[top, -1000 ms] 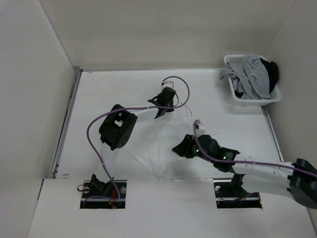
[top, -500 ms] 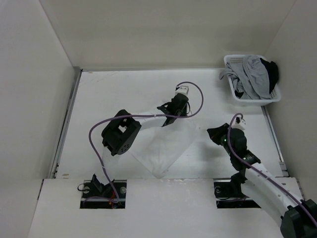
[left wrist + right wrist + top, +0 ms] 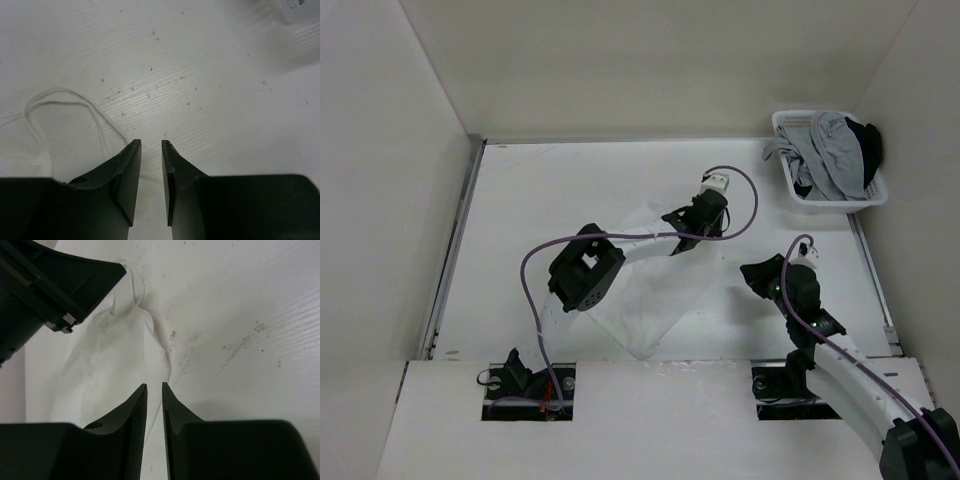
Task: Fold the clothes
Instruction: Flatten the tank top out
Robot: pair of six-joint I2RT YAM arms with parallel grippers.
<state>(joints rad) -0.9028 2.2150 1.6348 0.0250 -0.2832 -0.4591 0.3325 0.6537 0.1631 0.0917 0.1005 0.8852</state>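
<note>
Two claws, both barely parted. The left claw [image 3: 150, 144] shows a narrow slit btwn its tips w/ bare tabletop [image 3: 210, 75] visible through it and nothing gripped. A thin white cord loop [image 3: 57, 91] runs up to one finger. The right claw [image 3: 154, 385] is open about as little, also empty, its tips at the edge of the white garment [image 3: 100, 365]. The garment lies spread on the tabletop nr centre, btwn the two arms, w/ the left arm reaching across it. Hard to make out: the garment's outline from above, nearly the same white as the surface, and whether the cord is part of it. A white basket [image 3: 782, 120] of grey and dark laundry sits in the far right corner, contents heaped and indistinct.
</note>
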